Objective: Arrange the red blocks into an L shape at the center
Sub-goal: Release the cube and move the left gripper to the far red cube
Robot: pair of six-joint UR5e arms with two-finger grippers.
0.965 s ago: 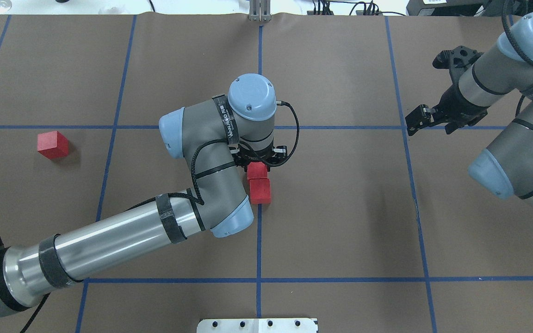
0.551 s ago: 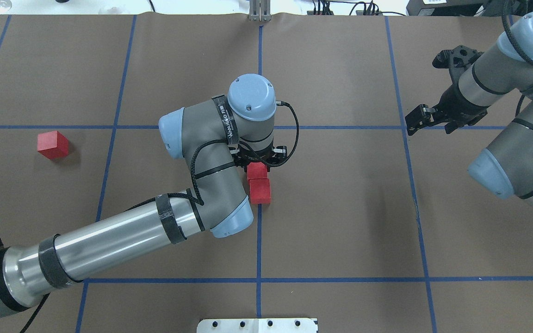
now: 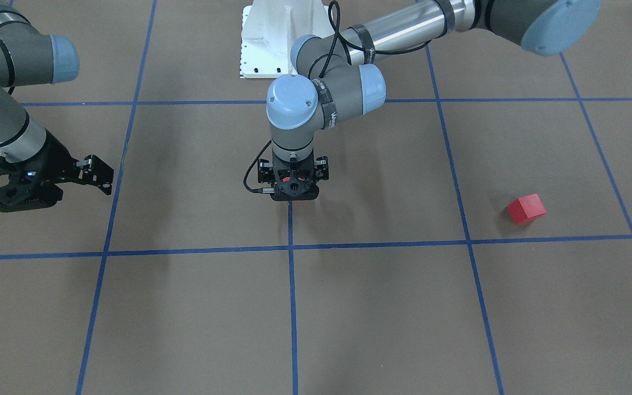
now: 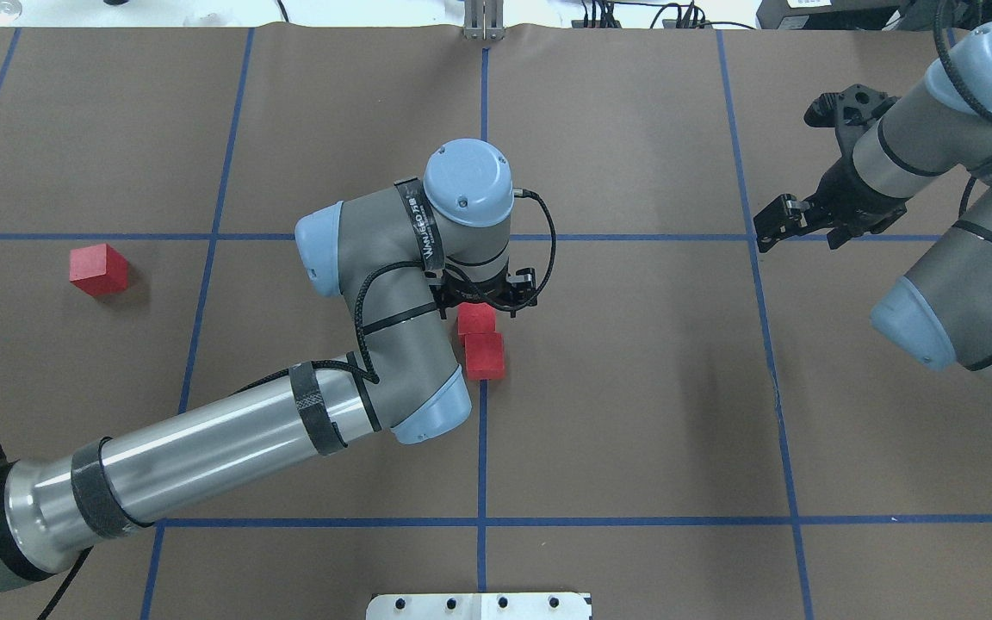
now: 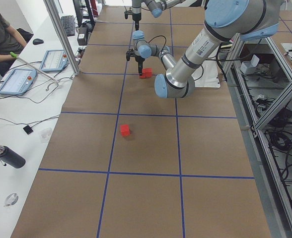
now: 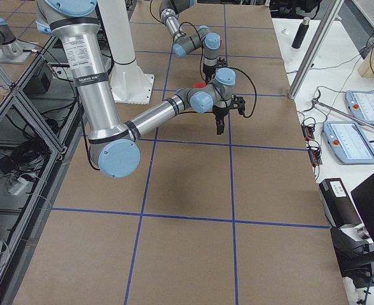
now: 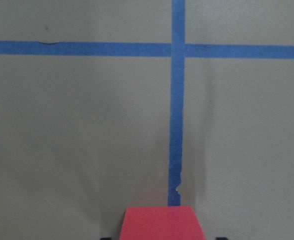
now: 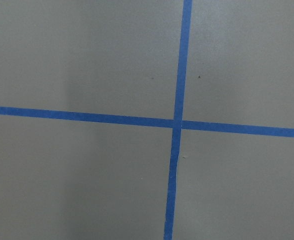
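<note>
Red blocks (image 4: 486, 363) number three. Two sit at the centre (image 4: 539, 370) of the worktop (image 4: 634, 448), one behind the other on the middle blue line (image 4: 481, 448), touching or all but; the pair's long axis runs along that line, away from the robot. The near block (image 4: 484, 351) lies squarely over the line, faces roughly true to the grid; the far block (image 4: 477, 320) is set a shade toward the robot's left, so the row is slightly stepped. The third block (image 4: 98, 269) lies well apart, out on the left in another grid square, just beside a cross line and twisted off the grid.

The left gripper (image 3: 293, 193) points straight down over the far block. In the wrist view the block fills the bottom middle and the dark tips show just clear of its two sides, so the gripper looks slightly spread about it rather than pinching it. The left arm (image 4: 203, 456) crowds the spot; its wrist hides part of the far block from overhead, and its elbow sits just beside the near block.

The right gripper (image 4: 776, 226) hangs well apart over a grid crossing, holding nothing; it is spread wide. The white base (image 4: 479, 605) is at the worktop's near edge.
</note>
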